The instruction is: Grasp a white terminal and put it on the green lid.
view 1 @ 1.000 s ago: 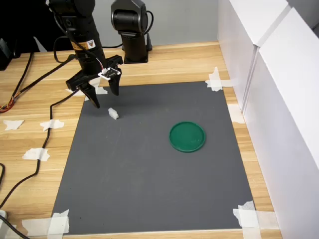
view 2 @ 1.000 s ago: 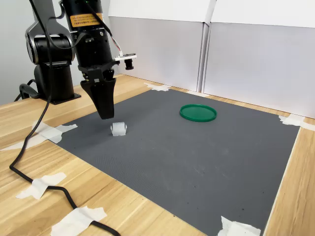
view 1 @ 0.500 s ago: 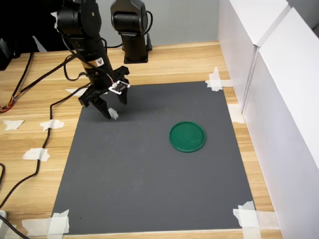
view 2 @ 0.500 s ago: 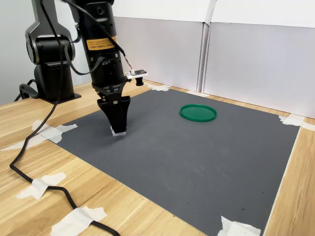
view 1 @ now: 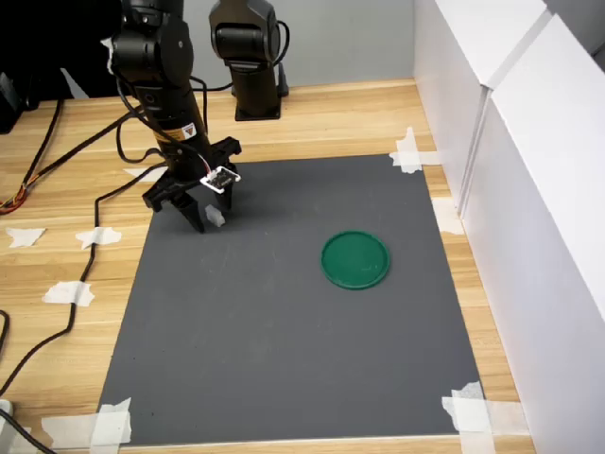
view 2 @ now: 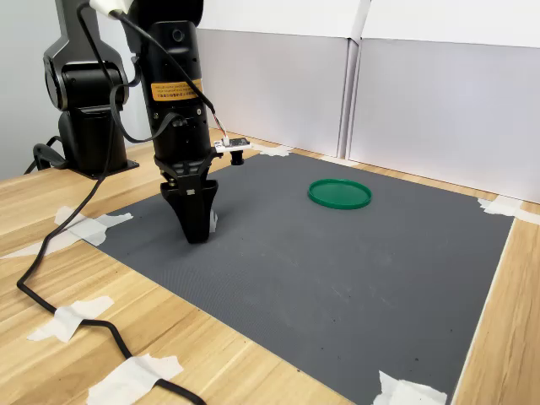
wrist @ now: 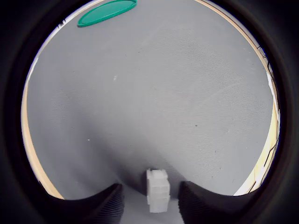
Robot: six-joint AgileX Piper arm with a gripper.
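white terminal [wrist: 158, 190]: a tiny blocky plastic piece with small steps on its sides, clearest in the wrist view
hidden part: in the second exterior view the black fingers cover nearly all of it; only a thin white edge [view 2: 213, 221] peeks out
hard to see: in the first exterior view it is just a small pale bit [view 1: 216, 218] beside the finger tips
gripper [wrist: 150, 200]: spread apart, one finger on each side of the white terminal, with a gap on both sides; not pinching it
cut off: the wrist view shows only the finger tips
grey mat [view 1: 284, 322]: the white terminal sits on it, near the mat corner closest to the arm's base [view 1: 250, 66]
green lid [view 1: 355, 259]: flat, round, dark green, on the grey mat, well apart from the white terminal
lid in wrist view [wrist: 107, 11]: only a thin green sliver
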